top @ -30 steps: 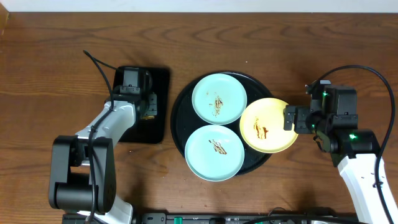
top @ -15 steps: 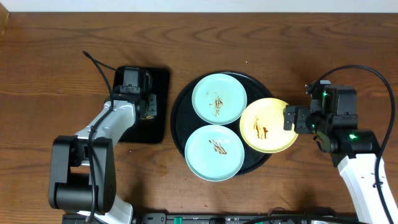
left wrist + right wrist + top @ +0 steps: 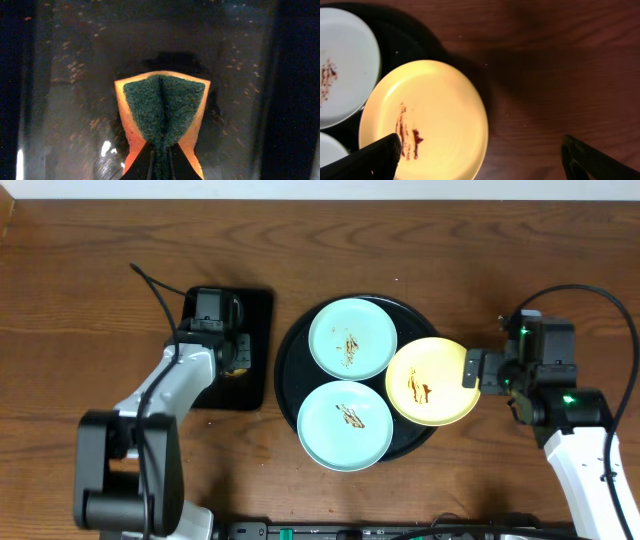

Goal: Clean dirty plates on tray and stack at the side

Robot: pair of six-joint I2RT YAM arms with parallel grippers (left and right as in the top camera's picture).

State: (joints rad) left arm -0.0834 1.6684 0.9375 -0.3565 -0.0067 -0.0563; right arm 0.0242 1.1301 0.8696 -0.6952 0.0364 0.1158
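Wood table (image 3: 100,240) fills the frame. At lower centre, the tray (image 3: 287,370) holds three smeared plates (image 3: 345,425). The yellow plate (image 3: 430,382) overhangs its right rim, just left of the right gripper (image 3: 472,370), jaws wide. At upper left, the left gripper (image 3: 160,159) pinches a sponge (image 3: 162,107) over a small tray (image 3: 260,330), with the plates to its right and nothing between.
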